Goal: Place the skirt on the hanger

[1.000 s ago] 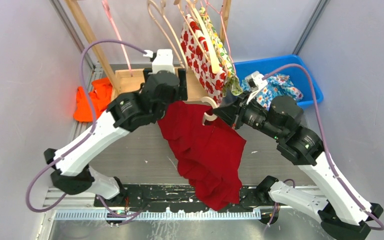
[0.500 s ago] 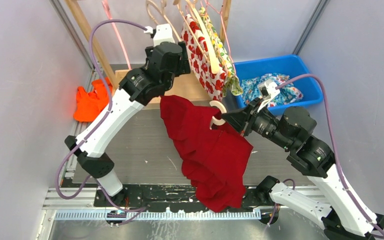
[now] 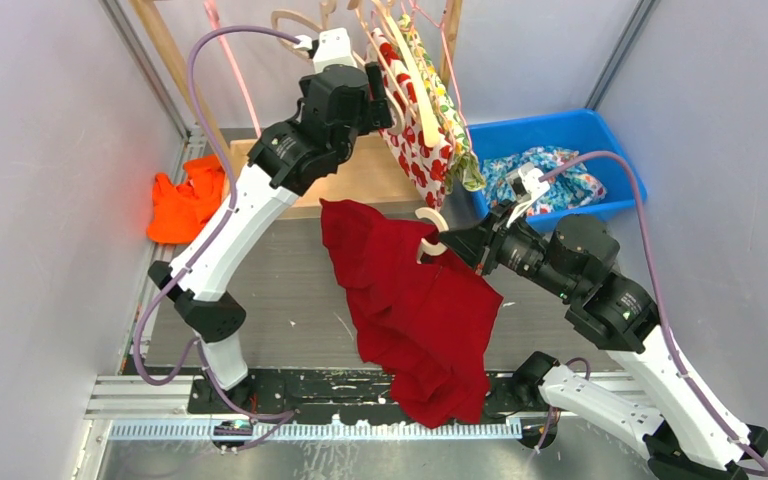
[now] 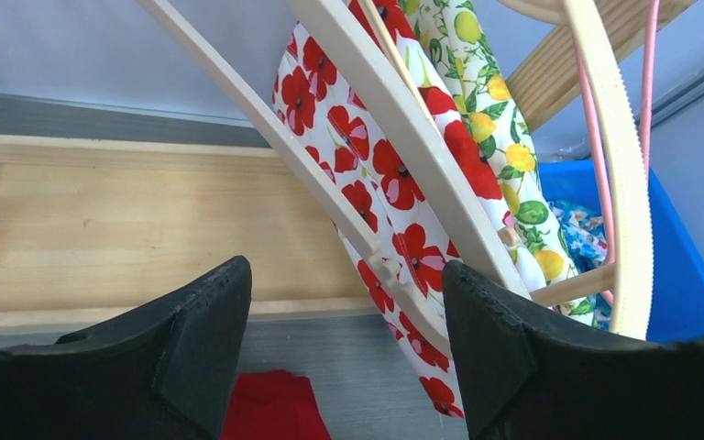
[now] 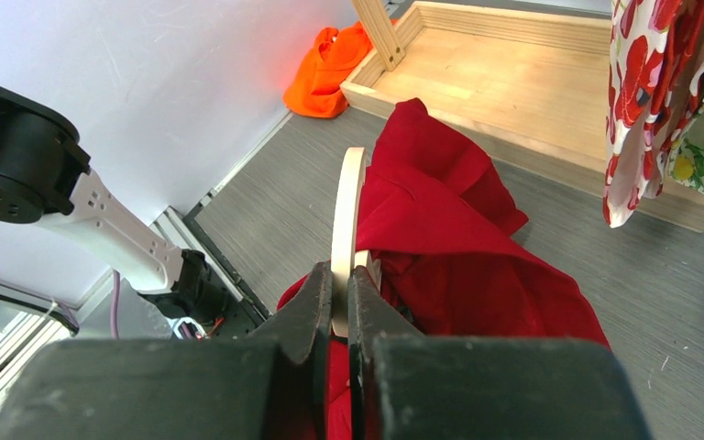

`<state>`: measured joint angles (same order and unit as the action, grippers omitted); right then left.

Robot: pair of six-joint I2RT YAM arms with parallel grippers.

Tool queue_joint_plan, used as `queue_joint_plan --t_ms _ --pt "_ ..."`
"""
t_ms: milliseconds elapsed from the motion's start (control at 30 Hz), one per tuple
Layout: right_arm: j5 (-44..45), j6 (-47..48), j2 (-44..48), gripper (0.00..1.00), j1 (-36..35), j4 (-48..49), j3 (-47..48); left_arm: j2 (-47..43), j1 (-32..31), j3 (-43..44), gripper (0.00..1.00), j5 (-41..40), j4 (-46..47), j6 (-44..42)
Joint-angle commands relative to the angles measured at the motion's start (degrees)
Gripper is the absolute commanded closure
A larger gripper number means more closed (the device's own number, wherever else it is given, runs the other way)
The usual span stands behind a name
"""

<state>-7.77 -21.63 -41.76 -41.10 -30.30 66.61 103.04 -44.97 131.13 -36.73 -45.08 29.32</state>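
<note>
At the middle of the counter (image 3: pixel 280 300), my right hand (image 5: pixel 339 275) is clamped on the pale hook of the hanger (image 5: pixel 346 206), one finger pressed flat against each side of it. The skirt (image 5: pixel 463 247), red, is draped over that hanger and hangs from it in loose folds. Seen from above, the skirt (image 3: pixel 415 310) runs down toward the near edge, between my two arm bases. I cannot tell whether its lower end rests on the counter.

My left hand (image 4: pixel 344 293) is raised at the rack (image 3: pixel 165 45) behind, its fingers (image 4: pixel 202 339) well apart and gripping nothing. A wooden bar of one of the rack's spare hangers crosses the gap between them, with the poppy dress (image 4: pixel 376 174) just behind it and the lemon dress (image 4: pixel 477 101) beside that. Below my left hand lies the rack's wooden base (image 4: pixel 128 229).

An orange cloth (image 3: pixel 180 205) lies on the counter left of the base. A blue bin (image 3: pixel 600 130) holding a floral cloth (image 3: pixel 550 175) stands at the far right, beyond my right arm
</note>
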Motion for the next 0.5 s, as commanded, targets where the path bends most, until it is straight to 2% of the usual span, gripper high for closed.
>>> queue_joint_plan --t_ms 0,200,467 --pt "-0.90 -1.67 0.95 0.99 0.21 9.23 1.24 -0.06 0.35 2.59 0.20 0.47 4.60 -1.05" --pt "-0.62 -1.27 1.32 0.99 0.21 9.03 1.15 0.08 0.32 5.50 0.17 0.78 3.96 -0.55" --pt "-0.72 -0.96 1.25 0.99 0.19 9.10 1.14 -4.52 0.40 -0.40 0.17 -0.58 5.59 1.10"
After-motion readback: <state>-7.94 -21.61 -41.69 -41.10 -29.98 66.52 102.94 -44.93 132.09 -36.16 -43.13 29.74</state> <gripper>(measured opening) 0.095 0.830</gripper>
